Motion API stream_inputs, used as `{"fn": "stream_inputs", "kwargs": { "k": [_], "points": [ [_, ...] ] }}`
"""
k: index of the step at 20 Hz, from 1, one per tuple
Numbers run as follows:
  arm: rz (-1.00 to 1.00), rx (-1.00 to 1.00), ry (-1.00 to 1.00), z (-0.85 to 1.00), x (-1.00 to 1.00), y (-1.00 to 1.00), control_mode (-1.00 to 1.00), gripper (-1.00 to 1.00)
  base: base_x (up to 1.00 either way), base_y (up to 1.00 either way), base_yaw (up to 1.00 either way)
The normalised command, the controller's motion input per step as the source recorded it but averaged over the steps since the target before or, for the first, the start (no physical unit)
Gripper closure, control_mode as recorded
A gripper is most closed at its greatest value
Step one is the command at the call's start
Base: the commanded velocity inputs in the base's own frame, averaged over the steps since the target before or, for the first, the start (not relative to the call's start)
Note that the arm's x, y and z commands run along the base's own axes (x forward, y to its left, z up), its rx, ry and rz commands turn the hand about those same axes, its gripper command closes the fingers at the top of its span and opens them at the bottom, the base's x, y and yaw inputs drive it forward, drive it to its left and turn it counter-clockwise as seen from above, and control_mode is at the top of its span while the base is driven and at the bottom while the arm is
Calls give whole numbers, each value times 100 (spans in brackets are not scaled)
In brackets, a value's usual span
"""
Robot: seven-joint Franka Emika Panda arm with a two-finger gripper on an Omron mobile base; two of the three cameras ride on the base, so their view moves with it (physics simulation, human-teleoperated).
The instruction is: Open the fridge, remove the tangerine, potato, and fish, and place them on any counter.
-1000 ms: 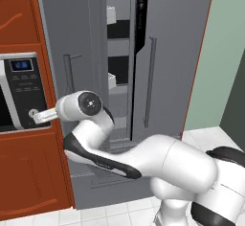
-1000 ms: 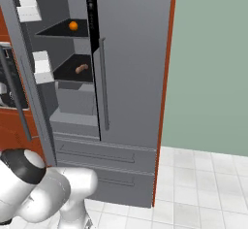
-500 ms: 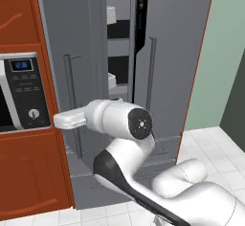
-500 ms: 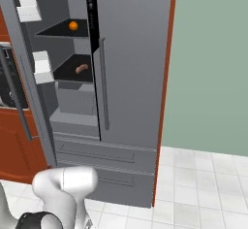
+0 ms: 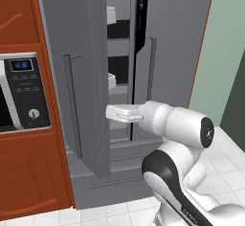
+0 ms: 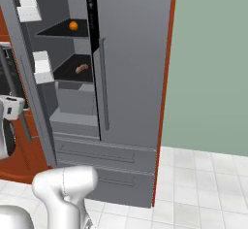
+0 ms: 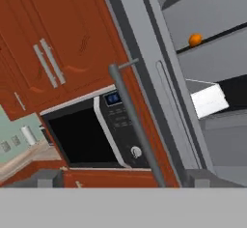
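While the fridge (image 5: 177, 33) stands tall, matte grey and two-doored, its left door (image 5: 88, 76) is swung partly out and the right door (image 6: 131, 53) is shut. Each door carries a long thin dark vertical bar handle; the left handle (image 7: 135, 125) runs upright right in front of the hand camera. Two drawers (image 6: 104, 153) sit under the doors.

Inside, in the right base view, the tangerine (image 6: 73, 25), small, round, bright orange, sits on an upper dark shelf (image 6: 60, 29). One shelf down lies the potato (image 6: 81, 68), a small brown oblong lump. White door bins (image 6: 29, 9) hang on the inside of the open door, one above another. Fish cannot be made out.

The gripper (image 7: 123, 183) is spread wide and holds nothing: two grey fingertips (image 7: 48, 178) sit far apart at the bottom of the hand view, with the door handle between them but not pinched. From the left base view the white hand sits level, just beside the edge of the open door.

Left of the fridge, a silver-and-black microwave (image 5: 24, 91) is set in red-brown cabinets (image 7: 53, 43), with a blue display, rows of buttons and a round knob. Display digits and button text are too small to read. A dark control strip (image 6: 90, 5) runs down the right door's edge, its markings unreadable.
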Motion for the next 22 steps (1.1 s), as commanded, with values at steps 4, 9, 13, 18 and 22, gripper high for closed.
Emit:
{"fn": "stream_inputs", "kwargs": {
  "k": [4, 9, 13, 18, 22],
  "points": [
    [0, 24, 13, 6, 14, -100, -100, -100, 0, 0, 0],
    [4, 19, 16, 6, 48, -100, -100, -100, 0, 0, 0],
    [8, 7, 14, -9, 78, -97, -100, -100, 0, 0, 0],
    [4, 11, 21, -20, 100, -50, -100, -100, 0, 0, 0],
    [0, 2, 22, -23, 100, 9, -100, -100, 0, 0, 0]
  ]
}}
